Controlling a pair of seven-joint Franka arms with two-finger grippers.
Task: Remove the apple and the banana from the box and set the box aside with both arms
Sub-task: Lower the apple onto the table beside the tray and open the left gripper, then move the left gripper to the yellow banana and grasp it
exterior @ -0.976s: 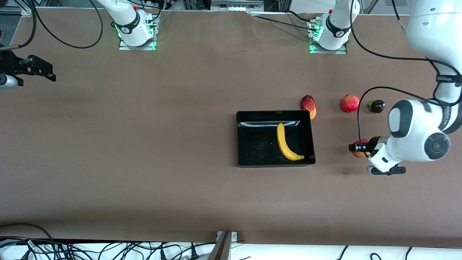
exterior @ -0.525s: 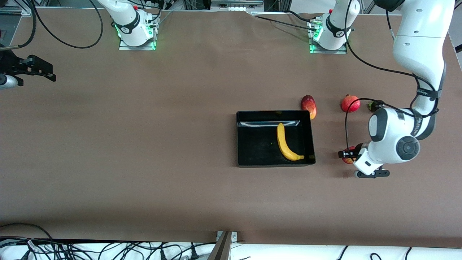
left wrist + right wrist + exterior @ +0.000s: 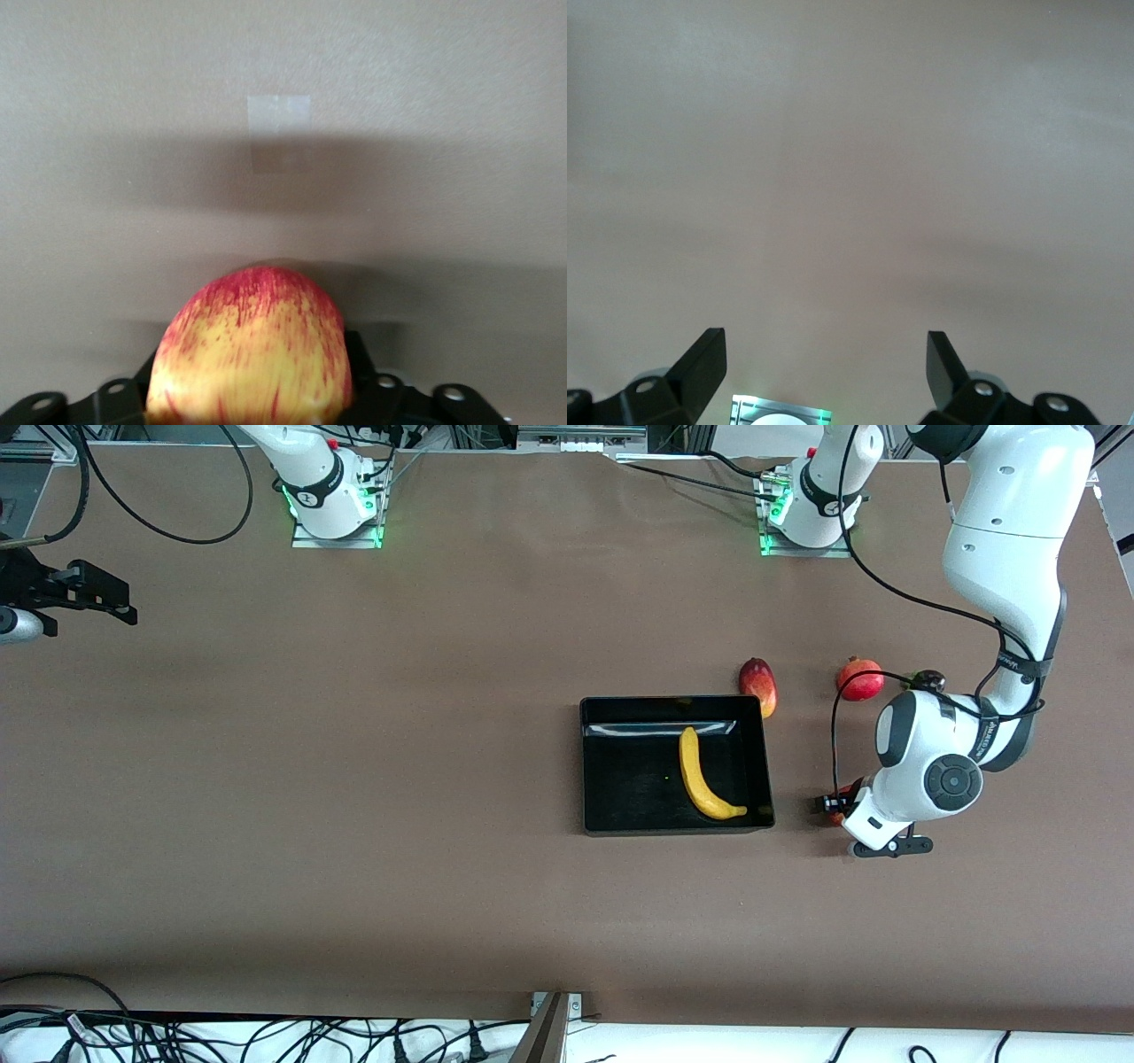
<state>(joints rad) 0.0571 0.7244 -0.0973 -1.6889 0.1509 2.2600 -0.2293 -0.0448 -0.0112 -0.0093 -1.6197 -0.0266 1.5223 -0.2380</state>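
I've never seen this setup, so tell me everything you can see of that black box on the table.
The black box is a rectangular, open-topped tray of glossy plastic with low walls, sitting flat on the brown table. A curved yellow banana lies inside, toward the left arm's end. A mango lies close by one corner; whether it touches is unclear.

Brown matte table (image 3: 354, 779) is spread across almost the whole view, evenly lit, soft shadows only. A small pale tape square (image 3: 278, 133) is stuck on it. Tangled black cables (image 3: 221, 1036) are seen on a white strip along the nearest edge.
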